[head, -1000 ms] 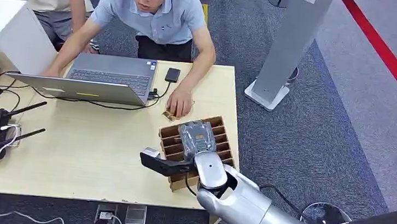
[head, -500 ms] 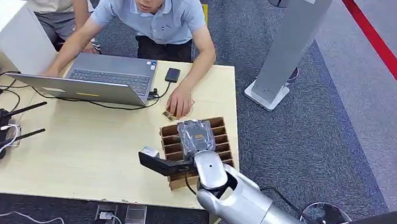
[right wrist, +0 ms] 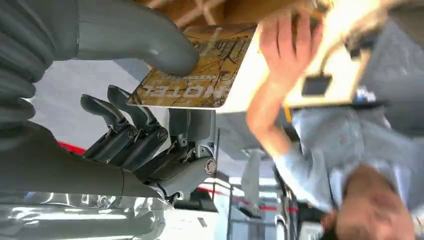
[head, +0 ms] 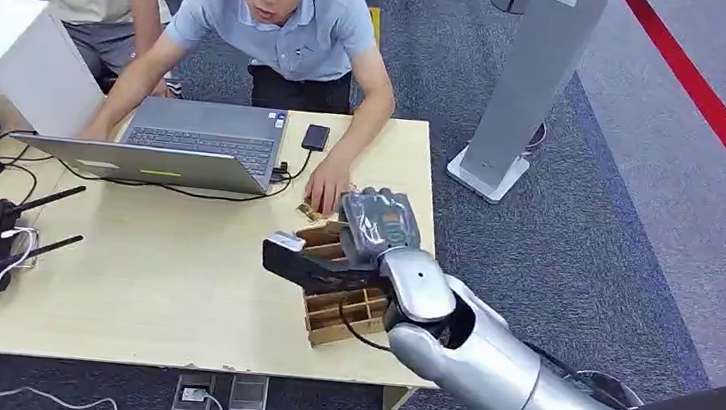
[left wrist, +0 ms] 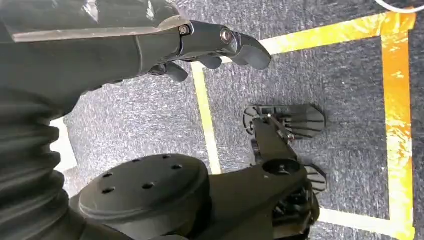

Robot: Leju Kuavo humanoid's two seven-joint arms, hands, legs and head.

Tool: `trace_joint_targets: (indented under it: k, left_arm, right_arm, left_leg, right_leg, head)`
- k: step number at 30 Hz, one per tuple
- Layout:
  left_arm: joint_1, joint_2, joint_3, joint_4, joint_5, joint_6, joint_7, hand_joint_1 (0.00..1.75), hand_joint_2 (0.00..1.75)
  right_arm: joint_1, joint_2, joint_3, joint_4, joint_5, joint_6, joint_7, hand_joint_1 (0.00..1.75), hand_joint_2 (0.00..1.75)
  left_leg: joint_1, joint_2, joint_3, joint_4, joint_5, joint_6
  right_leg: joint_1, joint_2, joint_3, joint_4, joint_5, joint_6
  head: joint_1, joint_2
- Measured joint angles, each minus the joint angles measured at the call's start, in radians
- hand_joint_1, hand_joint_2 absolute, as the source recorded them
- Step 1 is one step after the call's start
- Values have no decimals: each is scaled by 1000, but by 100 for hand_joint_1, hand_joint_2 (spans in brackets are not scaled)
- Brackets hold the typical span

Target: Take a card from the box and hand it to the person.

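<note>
The right hand (head: 361, 235) hovers over the far end of the brown divided box (head: 344, 309) on the desk (head: 160, 286). Its thumb and fingers (right wrist: 132, 130) pinch a card (right wrist: 197, 75) with a brown tree picture, lifted clear of the box. The left hand (left wrist: 210, 45) hangs over grey floor, fingers open and extended, holding nothing. Just beyond the box, a person's hand (head: 328, 190) rests on the desk, beside an open laptop (head: 184, 143).
</note>
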State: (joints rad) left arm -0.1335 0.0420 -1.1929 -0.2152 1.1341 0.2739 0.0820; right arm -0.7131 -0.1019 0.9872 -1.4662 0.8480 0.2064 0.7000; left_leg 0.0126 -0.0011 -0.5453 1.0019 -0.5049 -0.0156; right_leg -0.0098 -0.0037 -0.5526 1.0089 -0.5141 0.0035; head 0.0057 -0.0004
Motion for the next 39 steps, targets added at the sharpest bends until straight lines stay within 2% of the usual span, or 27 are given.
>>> trace_joint_targets:
  k: [2,6,10,14,17,19,25,39]
  left_arm:
    - [5,1,1,0,3,1,-5,0,175]
    - [5,1,2,0,0,2,-7,0,175]
    - [-1,0,2,0,-15,2,-1,0,175]
    - [-15,-4,1,0,-33,1,5,0,175]
    - [-25,-8,1,0,-39,1,11,0,175]
    - [-30,-9,0,0,-40,1,15,0,175]
    - [-33,-13,0,0,-39,7,20,0,175]
    - [-31,-13,0,0,-35,10,13,0,175]
  right_arm:
    - [0,-14,-23,-69,23,-6,0,173,175]
    - [-2,-25,-42,-163,53,-73,-14,173,175]
    - [-2,-26,-46,-164,80,-222,-92,173,175]
    - [0,-25,-50,-94,155,-449,-201,173,175]
    - [8,-21,-54,-17,218,-603,-237,173,175]
    - [16,-20,-57,28,240,-655,-251,173,175]
    - [24,-10,-68,142,269,-715,-259,173,175]
    - [23,29,-75,258,282,-719,-254,173,175]
  left_leg:
    - [0,0,0,0,0,0]
    - [0,0,0,0,0,0]
    - [0,0,0,0,0,0]
    - [0,0,0,0,0,0]
    - [0,0,0,0,0,0]
    - [0,0,0,0,0,0]
    - [0,0,-1,0,0,0]
    - [0,0,-1,0,0,0]
  right_leg:
    - [0,0,0,0,0,0]
    - [0,0,0,0,0,0]
    - [0,0,0,0,0,0]
    - [0,0,1,0,0,0]
    - [0,0,1,0,0,0]
    - [0,0,1,0,0,0]
    - [0,0,0,0,0,0]
    - [0,0,0,0,0,0]
  head:
    - [0,0]
    - [0,0]
    - [0,0]
    - [0,0]
    - [1,0]
    - [1,0]
    - [-1,0]
    - [0,0]
